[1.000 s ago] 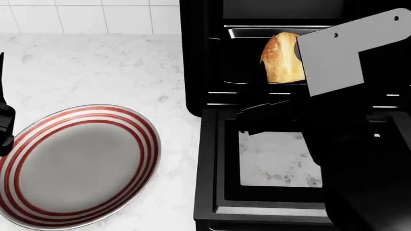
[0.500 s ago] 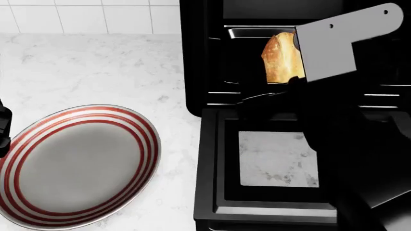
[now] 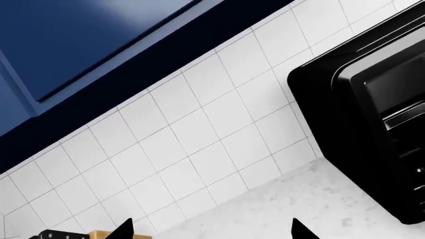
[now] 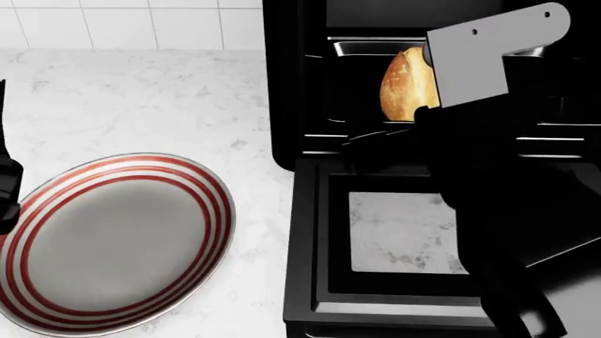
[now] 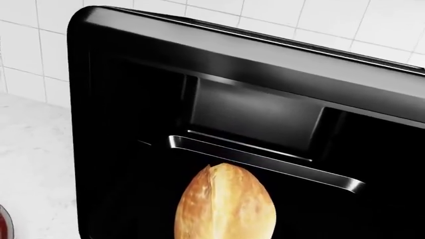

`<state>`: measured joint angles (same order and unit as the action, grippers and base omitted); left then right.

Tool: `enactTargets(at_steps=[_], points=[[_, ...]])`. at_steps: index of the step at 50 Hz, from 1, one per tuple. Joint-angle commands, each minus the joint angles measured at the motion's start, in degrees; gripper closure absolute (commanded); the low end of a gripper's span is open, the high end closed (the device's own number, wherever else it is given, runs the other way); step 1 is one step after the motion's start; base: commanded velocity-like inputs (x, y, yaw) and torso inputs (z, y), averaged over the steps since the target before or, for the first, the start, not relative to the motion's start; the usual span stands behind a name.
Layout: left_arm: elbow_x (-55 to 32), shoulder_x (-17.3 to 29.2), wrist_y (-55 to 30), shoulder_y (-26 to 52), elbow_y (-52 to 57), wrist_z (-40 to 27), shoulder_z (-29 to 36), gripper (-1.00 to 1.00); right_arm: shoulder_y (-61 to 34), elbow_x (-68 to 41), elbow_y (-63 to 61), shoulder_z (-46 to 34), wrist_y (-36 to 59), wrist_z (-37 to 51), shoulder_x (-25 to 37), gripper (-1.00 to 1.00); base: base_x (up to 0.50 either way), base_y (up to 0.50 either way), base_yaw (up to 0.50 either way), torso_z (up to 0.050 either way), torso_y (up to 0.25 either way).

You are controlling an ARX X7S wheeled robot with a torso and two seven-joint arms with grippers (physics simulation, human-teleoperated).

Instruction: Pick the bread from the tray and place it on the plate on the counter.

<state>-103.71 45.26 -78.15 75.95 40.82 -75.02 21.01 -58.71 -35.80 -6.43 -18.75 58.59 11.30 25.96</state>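
Note:
The bread (image 4: 407, 84) stands on end, lifted in front of the open oven mouth, just before the silver tray (image 4: 371, 46). My right gripper (image 4: 399, 135) grips it from below, black fingers under its lower end. In the right wrist view the bread (image 5: 226, 204) fills the space between the jaws, with the tray (image 5: 265, 159) behind it; the fingers are lost against the dark oven. The red-ringed plate (image 4: 112, 243) lies on the marble counter (image 4: 141, 98), left of the oven. My left gripper (image 4: 5, 186) hangs open at the plate's left edge, its fingertips (image 3: 126, 230) wide apart.
The black oven door (image 4: 404, 282) lies open flat in front of the oven, right of the plate. Wire racks (image 4: 324, 136) cross the oven below the tray. White wall tiles (image 3: 199, 134) back the counter. A knife block (image 3: 66, 234) stands at the wall.
My right wrist has turned and shifted slightly left and up with the bread, which now shows a rounder face. The plate and left gripper stay put.

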Motion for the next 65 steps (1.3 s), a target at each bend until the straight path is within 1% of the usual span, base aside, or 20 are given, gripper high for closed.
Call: enactTargets(at_steps=[1, 31, 47, 65], points=[[-0.2, -0.8, 2.0, 0.9, -0.1, 1.2, -0.1, -1.00, -1.2, 1.7, 3.8, 0.0, -1.3, -2.2, -1.6, -1.00, 0.00, 0.00, 0.00, 0.000, 0.000], [0.1, 0.1, 2.9, 1.3, 0.1, 1.4, 1.4, -1.00, -4.5, 2.7, 11.6, -1.7, -3.1, -4.6, -2.6, -1.00, 0.00, 0.00, 0.00, 0.000, 0.000], [-2.2, 0.8, 3.5, 3.6, -0.1, -0.6, 3.0, -1.00, -6.9, 4.2, 17.8, -3.5, -4.5, -6.2, -3.4, -1.00, 0.00, 0.00, 0.00, 0.000, 0.000], [-2.6, 1.4, 4.0, 4.4, 0.0, -0.7, 4.1, -1.00, -8.9, 5.2, 24.0, -4.5, -6.4, -7.7, -4.5, -1.00, 0.00, 0.00, 0.00, 0.000, 0.000]])
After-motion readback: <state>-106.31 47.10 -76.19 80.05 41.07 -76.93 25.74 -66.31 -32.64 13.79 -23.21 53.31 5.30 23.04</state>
